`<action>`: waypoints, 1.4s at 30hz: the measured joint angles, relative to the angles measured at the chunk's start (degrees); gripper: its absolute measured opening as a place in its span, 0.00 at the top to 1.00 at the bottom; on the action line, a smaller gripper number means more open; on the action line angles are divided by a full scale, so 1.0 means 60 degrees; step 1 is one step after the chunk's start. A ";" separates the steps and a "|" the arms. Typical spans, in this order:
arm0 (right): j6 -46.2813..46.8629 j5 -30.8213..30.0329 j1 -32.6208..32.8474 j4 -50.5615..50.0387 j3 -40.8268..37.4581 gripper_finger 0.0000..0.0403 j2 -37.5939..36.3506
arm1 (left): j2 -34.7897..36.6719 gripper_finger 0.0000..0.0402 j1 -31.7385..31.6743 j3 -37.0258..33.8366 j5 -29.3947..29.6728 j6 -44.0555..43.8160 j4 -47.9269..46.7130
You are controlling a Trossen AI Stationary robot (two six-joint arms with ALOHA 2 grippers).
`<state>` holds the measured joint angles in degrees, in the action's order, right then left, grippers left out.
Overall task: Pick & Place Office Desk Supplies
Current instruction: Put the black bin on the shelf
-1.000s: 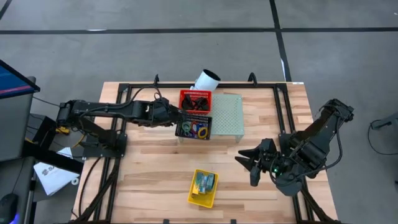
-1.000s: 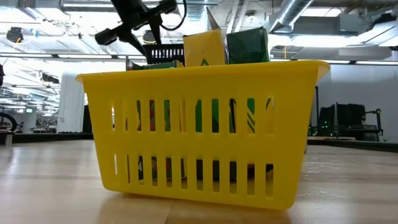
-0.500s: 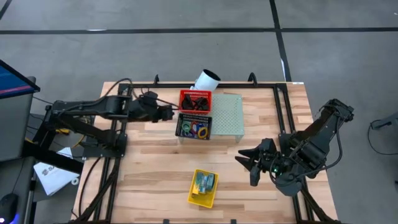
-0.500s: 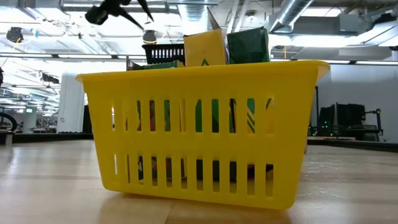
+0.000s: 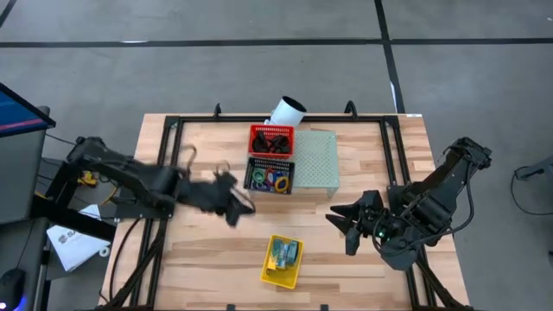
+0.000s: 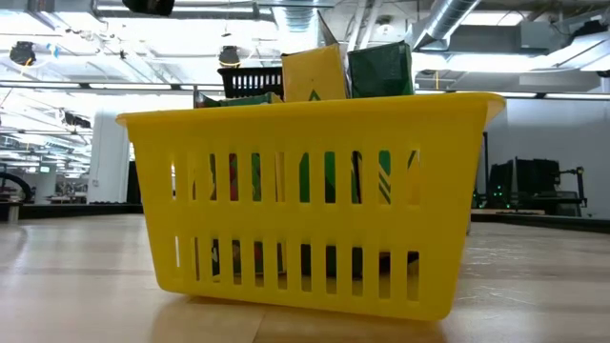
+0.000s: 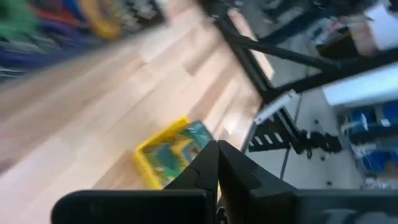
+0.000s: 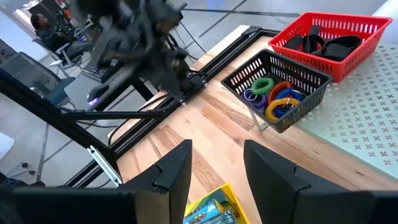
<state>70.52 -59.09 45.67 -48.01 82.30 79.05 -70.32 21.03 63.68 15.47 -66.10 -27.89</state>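
Observation:
The yellow basket [image 5: 282, 260] [image 6: 305, 219] stands near the table's front edge with printed crayon boxes [image 6: 315, 72] upright in it. The black basket [image 5: 270, 177] [image 8: 278, 87] holds coloured loops [image 8: 280, 99]. Behind it, the red basket [image 5: 271, 140] [image 8: 329, 37] holds black clips. My left gripper [image 5: 242, 207] [image 7: 217, 149] hangs shut and empty above the bare wood, left of the two nearer baskets. My right gripper [image 5: 341, 223] [image 8: 217, 174] waits open at the right, pointing toward the baskets.
The black and red baskets stand on a pale green perforated block [image 5: 317, 160]. A white tube [image 5: 288, 111] lies at the far edge. Black frame rails [image 5: 164, 173] run along the table's sides. Bare wood lies between the yellow basket and the right gripper.
My left gripper has drawn back from over the black basket, first toward the table's left edge. It has then swung toward the near edge and come in beside the yellow basket, rolling as it went. Baskets and right arm have kept still.

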 joint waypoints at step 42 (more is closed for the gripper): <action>0.0503 0.0091 0.0073 -0.0223 -0.0004 0.65 0.0000 | -0.4522 1.00 -0.0018 0.0222 0.6072 0.2665 0.3490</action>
<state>73.54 -58.54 46.11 -49.35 82.28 79.05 -97.45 20.92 65.01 51.90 -50.11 -6.95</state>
